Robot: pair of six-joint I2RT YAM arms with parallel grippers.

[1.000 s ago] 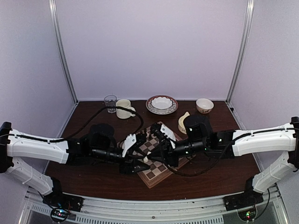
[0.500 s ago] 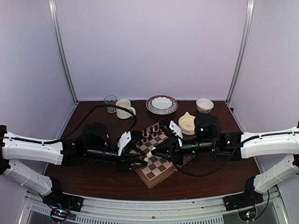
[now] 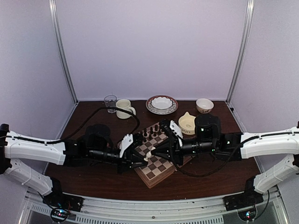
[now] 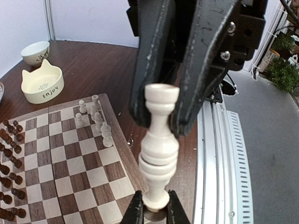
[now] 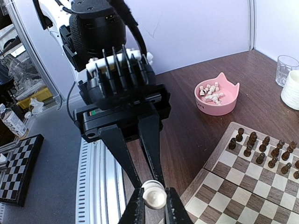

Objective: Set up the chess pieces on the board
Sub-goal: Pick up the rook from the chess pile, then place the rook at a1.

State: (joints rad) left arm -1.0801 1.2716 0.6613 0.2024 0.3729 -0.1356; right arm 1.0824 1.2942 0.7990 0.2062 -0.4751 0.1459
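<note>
Since the left end effector [image 4: 152,208] and right end effector [image 5: 153,205] are both clenched on one turned cream-white chess piece [image 4: 158,140], up above the checked brown wooden board [image 3: 156,173], this looks like a mid-air handover. Next, I'd guess, one lets go before it's placed.

**One Word on a Cat-Eared Bowl**

The only writing that could be read was the word "Enjoy". It was printed in dark letters on the side wall of the cream cat-eared bowl [image 4: 42,85], seen from the left wrist view. That bowl stood on the bench [image 4: 107,65], just past the far edge of the board [image 4: 70,168]. A small mark above the word was too small to read. The right wrist view showed a pink cat-eared bowl [image 5: 224,103] with a dark print on its wall, too blurred to make out.
</note>
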